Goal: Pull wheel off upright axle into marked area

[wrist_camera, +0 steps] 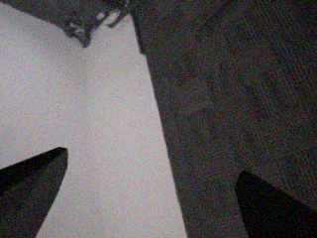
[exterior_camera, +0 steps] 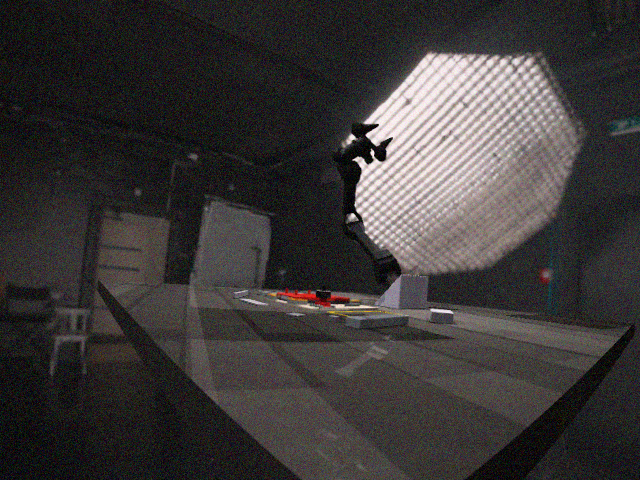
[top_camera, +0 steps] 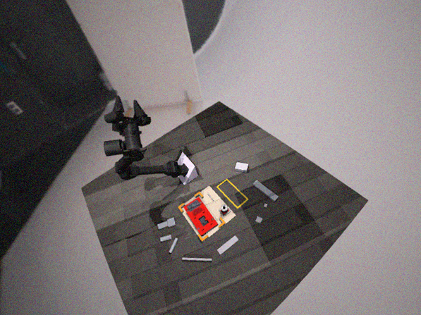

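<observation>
Here, nearest the top camera's lower edge, thin grey strips lie scattered on the dark plank table (top_camera: 299,238). Beyond them the small dark wheel (top_camera: 224,209) sits on its upright axle on the cream board, just beside the red plate (top_camera: 201,215); the yellow-outlined marked area (top_camera: 231,192) lies just past it. Farthest, the black parallel-jaw gripper (top_camera: 127,108) hangs high, fingers spread wide on nothing, pointing away; the wheel lies well apart, below and behind it.

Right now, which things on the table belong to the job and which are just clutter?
Job: wheel on its axle; yellow marked area; open gripper, raised off the table.

Clutter: red plate; white block; grey bars; small grey blocks.
</observation>
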Controlling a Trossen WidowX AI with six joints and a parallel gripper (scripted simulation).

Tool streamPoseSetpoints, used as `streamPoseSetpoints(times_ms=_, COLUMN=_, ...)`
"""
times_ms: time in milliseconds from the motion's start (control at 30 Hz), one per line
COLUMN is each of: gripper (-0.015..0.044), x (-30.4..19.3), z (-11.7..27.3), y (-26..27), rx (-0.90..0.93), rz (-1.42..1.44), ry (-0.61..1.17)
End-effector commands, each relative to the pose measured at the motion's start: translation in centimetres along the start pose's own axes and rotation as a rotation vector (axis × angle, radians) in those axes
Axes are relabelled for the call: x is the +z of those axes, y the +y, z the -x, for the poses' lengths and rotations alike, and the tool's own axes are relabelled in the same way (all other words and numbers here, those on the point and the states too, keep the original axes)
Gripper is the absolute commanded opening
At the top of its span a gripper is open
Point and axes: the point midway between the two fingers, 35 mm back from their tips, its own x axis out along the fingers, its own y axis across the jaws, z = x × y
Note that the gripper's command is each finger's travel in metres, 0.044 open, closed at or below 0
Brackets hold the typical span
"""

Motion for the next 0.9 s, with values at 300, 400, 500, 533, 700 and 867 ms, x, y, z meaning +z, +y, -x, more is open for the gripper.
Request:
streamPoseSetpoints(times_ms=300, gripper=0.0300, x=-7.9, z=1.7, y=0.2, rx=-0.108, rz=-0.352, ry=0.232)
streamPoseSetpoints(times_ms=400, gripper=0.0300, x=-11.2, z=2.9, y=0.7, rx=-0.162, rz=-0.488, ry=0.336)
streamPoseSetpoints(times_ms=500, gripper=0.0300, x=-14.5, z=4.4, y=1.4, rx=-0.220, rz=-0.620, ry=0.441)
streamPoseSetpoints(times_ms=533, gripper=0.0300, x=-15.5, z=5.0, y=1.7, rx=-0.240, rz=-0.663, ry=0.476)
streamPoseSetpoints(times_ms=700, gripper=0.0300, x=-20.4, z=8.0, y=3.7, rx=-0.342, rz=-0.871, ry=0.657)
streamPoseSetpoints(times_ms=867, gripper=0.0300, x=-24.5, z=11.5, y=6.4, rx=-0.446, rz=-1.064, ry=0.845)
